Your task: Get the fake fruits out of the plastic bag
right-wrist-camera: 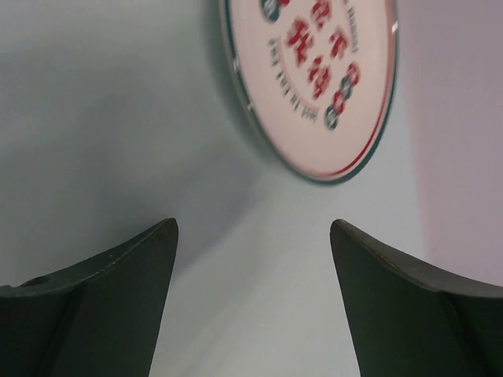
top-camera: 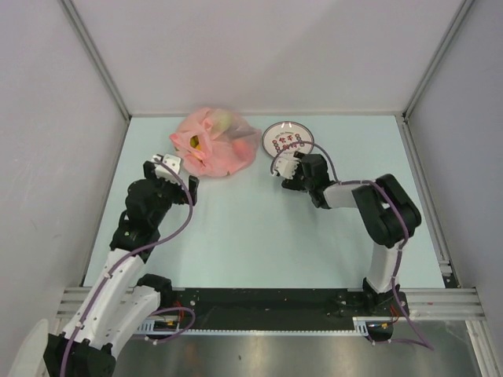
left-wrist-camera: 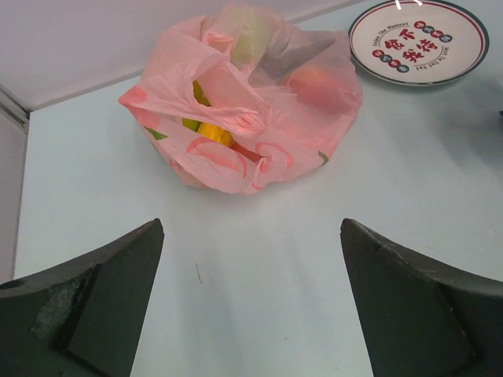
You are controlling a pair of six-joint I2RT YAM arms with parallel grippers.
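The left jaws stand wide open and empty, high over the table (left-wrist-camera: pixel 259 267), aimed at the plastic bag (left-wrist-camera: pixel 251 149) just ahead. The right jaws, also spread and empty, face the plate (right-wrist-camera: pixel 314 78) beside the bag. Best to pinch a loose fold at the bag's mouth, not a fruit bulge. The left wrist view shows yellow and pale-green fake fruits (left-wrist-camera: pixel 211 133) through the film; only the overhead view shows both arms.

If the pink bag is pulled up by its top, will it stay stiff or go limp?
Probably limp: the bag looks thin and crinkled, so it should fold. The fruits showing through it may shift and roll inside.
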